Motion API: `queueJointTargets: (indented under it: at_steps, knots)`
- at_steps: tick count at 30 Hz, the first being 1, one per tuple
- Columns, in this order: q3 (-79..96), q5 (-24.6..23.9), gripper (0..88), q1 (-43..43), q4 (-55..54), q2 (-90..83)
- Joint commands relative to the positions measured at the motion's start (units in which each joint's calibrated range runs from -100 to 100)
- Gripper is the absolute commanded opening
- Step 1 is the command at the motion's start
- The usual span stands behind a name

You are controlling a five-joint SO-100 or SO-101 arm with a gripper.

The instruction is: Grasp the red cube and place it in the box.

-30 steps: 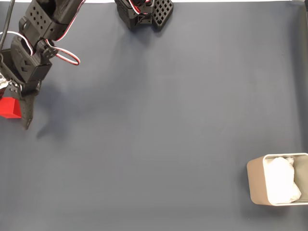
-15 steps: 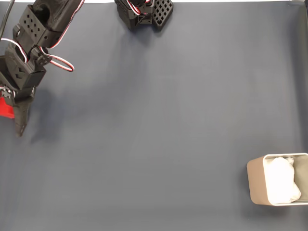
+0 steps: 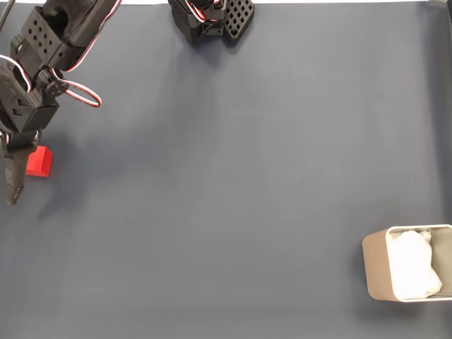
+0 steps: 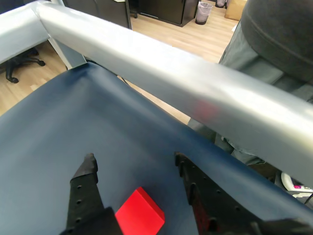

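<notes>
Grasping is the step we judge to be in hand: in the wrist view the gripper (image 4: 132, 161) stands open with the red cube (image 4: 140, 216) on the mat between its fingers, so we next close on it, then carry it to the box (image 3: 376, 272) well apart.

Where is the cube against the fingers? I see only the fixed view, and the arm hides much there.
Observer: In the wrist view the cube lies between the two fingers of the gripper, near their base.
Operator: Are the jaws closed on it?
Observer: No, they stand open. In that view the cube is close to the left finger, with a gap to the right one.
Operator: What is beyond the table edge?
Observer: A metal rail runs along it, and a person is behind the rail.
</notes>
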Motion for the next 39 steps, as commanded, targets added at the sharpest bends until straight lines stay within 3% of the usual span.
queueJointTargets:
  at_steps: [1, 16, 39]
  knots:
    - [-1.64, 0.73, 36.8, 0.39, -0.27, -0.77]
    - [10.58, 4.10, 36.8, 0.46, -1.82, -5.80]
    - [17.52, 2.44, 36.8, -1.95, -1.58, -13.07]
